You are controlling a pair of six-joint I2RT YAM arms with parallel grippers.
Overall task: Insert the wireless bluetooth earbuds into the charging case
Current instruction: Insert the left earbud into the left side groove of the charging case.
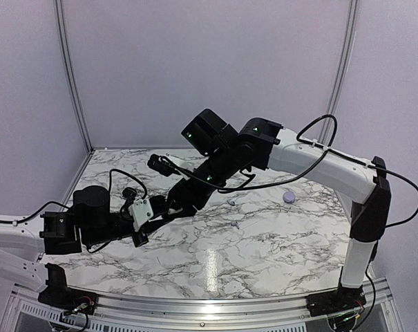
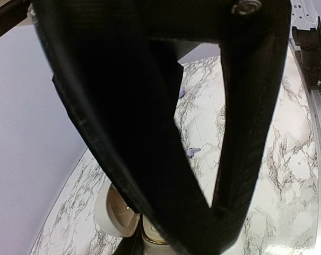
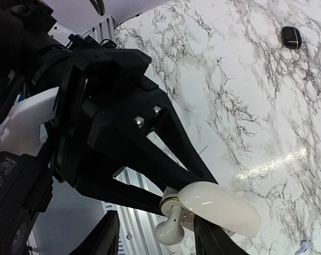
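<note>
Seating step, I'd say: your left gripper (image 3: 182, 197) pinches the case (image 3: 218, 206), right gripper (image 3: 152, 245) spread around the bud (image 3: 168, 232). Next, press it home.

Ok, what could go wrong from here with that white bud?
The white bud looks only partly seated in the open case. With the right gripper open around it, it could drop out. The left gripper seems to grip the case only near one edge, so a nudge might twist it loose. The right fingers sit close beside the case and could bump it when pulling back.
</note>
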